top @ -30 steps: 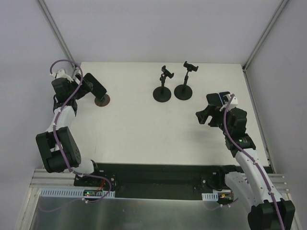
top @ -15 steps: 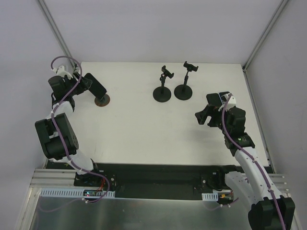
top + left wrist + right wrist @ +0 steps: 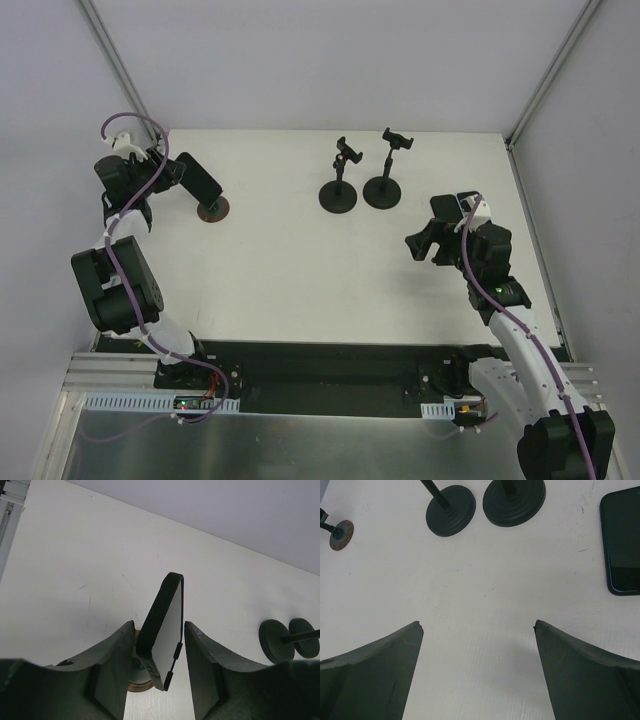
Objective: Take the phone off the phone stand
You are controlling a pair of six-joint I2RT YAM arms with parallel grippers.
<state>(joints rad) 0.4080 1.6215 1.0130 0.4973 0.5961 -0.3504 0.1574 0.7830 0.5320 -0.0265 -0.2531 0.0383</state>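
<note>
A black phone stands tilted on a small stand whose brown-rimmed round base shows behind its lower end; both sit at the far left of the table. My left gripper is partly open, with one finger on each side of the phone's lower part. The left finger is close against the phone and a narrow gap shows at the right finger. My right gripper is open and empty, hovering over bare table at the right.
Two empty black phone stands with round bases are at the back middle. A second black phone lies flat on the table beside my right gripper. The left wall and its frame post run close to my left arm.
My left arm has shifted slightly toward the back of the table, and the gripper has turned a little while closing on the phone. The phone and stand have stayed put. The right arm has barely moved.
</note>
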